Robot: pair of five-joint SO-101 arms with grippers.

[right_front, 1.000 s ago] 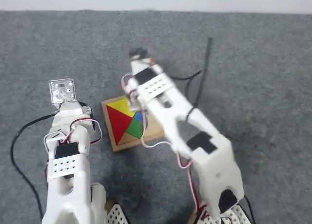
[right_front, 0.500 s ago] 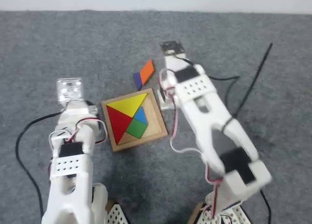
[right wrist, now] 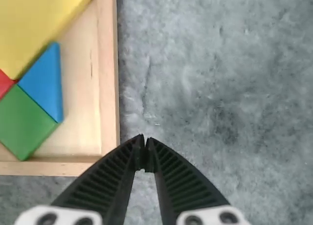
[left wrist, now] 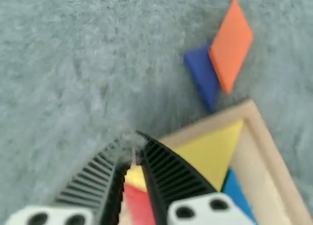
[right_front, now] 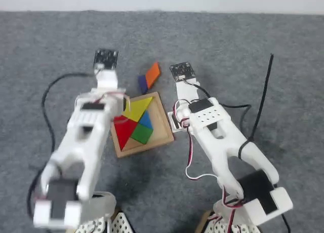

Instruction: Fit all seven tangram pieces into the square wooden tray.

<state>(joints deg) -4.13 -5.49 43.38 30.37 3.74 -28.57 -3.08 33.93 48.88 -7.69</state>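
Left gripper (left wrist: 132, 150): jaws closed to a thin slit, nothing held. Its tips sit over the far-left corner of the wooden tray (right_front: 165, 127), left of frame centre in the high view.

In the tray: yellow triangle (right_front: 139, 107), red triangle (right_front: 121, 130), blue triangle (right_front: 146, 120), green square (right_front: 142, 134). Bare wood remains along its right side.

Just above the tray on the carpet (right_front: 263, 35), an orange parallelogram (right_front: 152, 72) and a dark blue piece (right_front: 143, 82) lie touching.

Right gripper (right wrist: 145, 146): closed, empty, over carpet just off the tray's rim.

Risks, as I judge them:
- Left tips dropping could shove the yellow triangle or skid the tray.
- Pinching one loose piece may drag its neighbour.
- Both lie flat, so a slip is likely.
- The right gripper could clip the rim.
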